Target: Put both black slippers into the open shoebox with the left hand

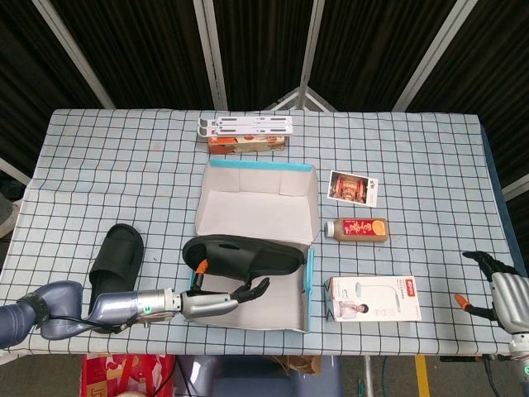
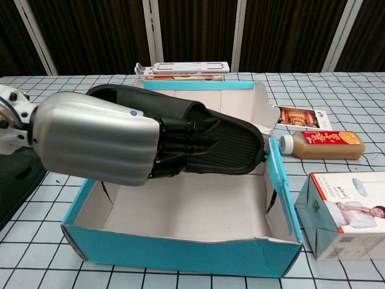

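Slipper (image 1: 244, 255), black, is held by the left hand (image 1: 216, 301) over the open shoebox (image 1: 256, 213), seen from the head view. It lies crosswise above the box's near half, its heel reaching the right wall. A second slipper (image 1: 116, 256) lies on the checked counter (image 1: 124, 174) to the left of the box, well apart from it. Right of the box are a card (image 1: 353, 187), a bottle (image 1: 357, 228) lying on its side and a small white box (image 1: 374, 298). Behind the shoebox sits a white rack (image 1: 246, 126). The right hand (image 1: 497, 289) rests at the counter's right edge with fingers spread, holding nothing.

From the chest view, the left hand (image 2: 114, 139) fills the left side, its dark fingers (image 2: 186, 144) wrapped on the slipper (image 2: 222, 141), which hangs above the shoebox's (image 2: 180, 253) interior, not touching the floor.
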`<action>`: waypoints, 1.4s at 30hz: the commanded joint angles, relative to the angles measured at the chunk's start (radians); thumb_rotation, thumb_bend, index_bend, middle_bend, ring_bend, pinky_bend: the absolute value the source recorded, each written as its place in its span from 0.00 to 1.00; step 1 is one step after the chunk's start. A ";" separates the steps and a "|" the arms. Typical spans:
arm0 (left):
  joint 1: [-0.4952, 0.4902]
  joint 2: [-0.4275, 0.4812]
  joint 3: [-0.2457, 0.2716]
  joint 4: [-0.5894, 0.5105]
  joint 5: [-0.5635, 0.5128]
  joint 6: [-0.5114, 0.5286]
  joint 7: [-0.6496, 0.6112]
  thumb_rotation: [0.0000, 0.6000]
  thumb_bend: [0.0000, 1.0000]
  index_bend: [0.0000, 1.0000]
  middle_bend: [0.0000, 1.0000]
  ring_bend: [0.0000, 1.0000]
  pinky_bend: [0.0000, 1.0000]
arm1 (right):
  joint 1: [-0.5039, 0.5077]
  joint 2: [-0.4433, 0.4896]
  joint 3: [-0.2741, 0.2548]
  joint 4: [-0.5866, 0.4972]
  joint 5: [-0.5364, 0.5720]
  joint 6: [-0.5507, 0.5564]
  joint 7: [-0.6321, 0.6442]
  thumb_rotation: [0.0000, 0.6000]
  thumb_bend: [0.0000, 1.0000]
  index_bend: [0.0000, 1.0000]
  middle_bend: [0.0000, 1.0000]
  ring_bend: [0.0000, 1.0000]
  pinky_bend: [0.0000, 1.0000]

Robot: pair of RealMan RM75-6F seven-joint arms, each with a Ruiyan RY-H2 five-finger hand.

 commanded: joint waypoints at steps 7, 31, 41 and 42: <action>-0.013 -0.041 0.006 0.045 0.000 0.006 -0.002 1.00 0.58 0.55 0.52 0.09 0.12 | 0.001 0.000 0.001 0.001 0.005 -0.006 0.001 1.00 0.23 0.26 0.25 0.29 0.32; -0.026 -0.116 0.056 0.129 0.009 0.019 0.017 1.00 0.58 0.55 0.52 0.09 0.12 | -0.001 0.012 0.000 -0.003 0.013 -0.018 0.018 1.00 0.23 0.26 0.25 0.29 0.32; -0.039 -0.159 0.031 0.167 -0.022 0.006 0.018 1.00 0.58 0.55 0.52 0.09 0.12 | 0.000 0.012 0.000 -0.005 0.017 -0.024 0.015 1.00 0.23 0.26 0.25 0.29 0.32; -0.043 -0.167 0.028 0.176 -0.025 0.007 0.013 1.00 0.58 0.55 0.52 0.09 0.12 | 0.001 0.012 0.000 -0.005 0.018 -0.025 0.015 1.00 0.23 0.26 0.25 0.29 0.32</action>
